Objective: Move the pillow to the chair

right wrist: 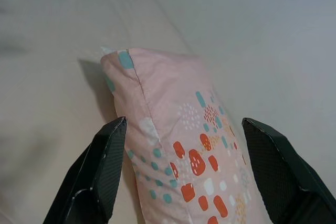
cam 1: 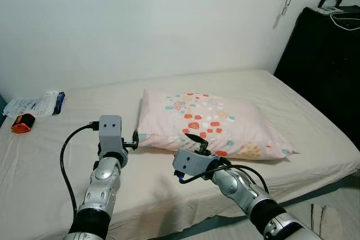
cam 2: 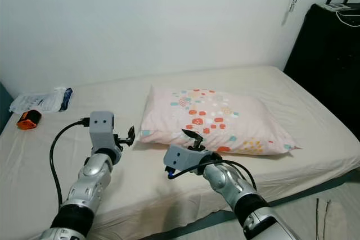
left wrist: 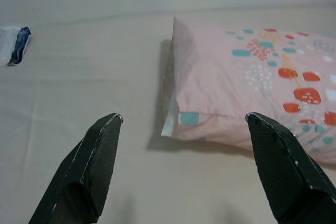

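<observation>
A pink pillow (cam 1: 214, 119) with red, teal and white spots lies flat on the beige bed (cam 1: 45, 161), its long side toward me. My left gripper (cam 1: 135, 139) is open and hovers just off the pillow's near left corner (left wrist: 181, 119), not touching it. Over the pillow's front edge, my right gripper (cam 1: 197, 141) is also open, and in the right wrist view the pillow's end (right wrist: 184, 150) sits between its two fingers (right wrist: 105, 166). Neither gripper holds anything.
A white plastic packet (cam 1: 36, 104) and a small orange and black object (cam 1: 22, 123) lie at the bed's far left. A tall black case (cam 1: 326, 66) stands beside the bed on the right. A white wall runs behind the bed.
</observation>
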Controlling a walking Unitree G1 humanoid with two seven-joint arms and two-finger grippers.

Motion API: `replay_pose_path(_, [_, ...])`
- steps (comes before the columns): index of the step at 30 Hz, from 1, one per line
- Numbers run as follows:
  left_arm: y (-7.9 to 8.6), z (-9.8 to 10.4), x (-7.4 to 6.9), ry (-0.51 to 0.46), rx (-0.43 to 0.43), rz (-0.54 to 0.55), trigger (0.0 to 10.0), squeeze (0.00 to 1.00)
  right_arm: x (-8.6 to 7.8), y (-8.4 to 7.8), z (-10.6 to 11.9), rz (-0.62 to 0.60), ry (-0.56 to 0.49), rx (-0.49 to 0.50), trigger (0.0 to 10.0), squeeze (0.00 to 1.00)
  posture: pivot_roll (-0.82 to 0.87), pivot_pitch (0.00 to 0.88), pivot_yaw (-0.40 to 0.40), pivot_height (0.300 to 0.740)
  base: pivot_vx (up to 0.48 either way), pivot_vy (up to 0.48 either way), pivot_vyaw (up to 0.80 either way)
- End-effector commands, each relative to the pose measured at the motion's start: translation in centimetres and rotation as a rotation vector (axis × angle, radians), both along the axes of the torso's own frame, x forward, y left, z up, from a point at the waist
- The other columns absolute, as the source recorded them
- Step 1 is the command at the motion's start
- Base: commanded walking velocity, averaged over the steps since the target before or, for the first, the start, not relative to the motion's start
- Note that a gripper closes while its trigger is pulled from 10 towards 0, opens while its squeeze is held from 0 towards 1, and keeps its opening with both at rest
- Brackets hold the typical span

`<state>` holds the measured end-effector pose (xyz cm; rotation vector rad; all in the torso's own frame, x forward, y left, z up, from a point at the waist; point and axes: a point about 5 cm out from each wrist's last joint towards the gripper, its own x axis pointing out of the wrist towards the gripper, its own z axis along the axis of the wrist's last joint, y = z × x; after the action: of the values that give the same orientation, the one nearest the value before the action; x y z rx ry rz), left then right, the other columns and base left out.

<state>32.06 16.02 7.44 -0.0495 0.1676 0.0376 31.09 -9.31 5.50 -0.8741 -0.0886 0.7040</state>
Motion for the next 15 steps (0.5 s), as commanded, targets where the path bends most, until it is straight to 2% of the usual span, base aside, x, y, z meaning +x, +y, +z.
replay_pose_path(1, [-0.27, -0.18, 0.06, 0.003, -0.015, -0.001, 10.0, 0.0, 0.04, 0.0, 0.16, 0.013, 0.003, 0.007, 10.0, 0.0, -0.05, 0.0, -0.049, 0.74, 0.0, 0.0, 0.0])
replay_pose_path(10, [-0.09, 0.31, 0.33, -0.02, -0.015, 0.006, 10.0, 0.0, -0.07, 0.08, 0.11, 0.028, 0.016, 0.016, 10.0, 0.0, -0.05, 0.0, -0.076, 0.74, 0.0, 0.0, 0.0])
replay_pose_path(15, [-0.69, 0.38, 0.48, -0.031, -0.029, 0.001, 10.0, 0.0, -0.15, -0.48, 0.1, 0.02, 0.012, 0.027, 10.0, 0.0, -0.04, 0.0, -0.104, 0.74, 0.0, 0.0, 0.0])
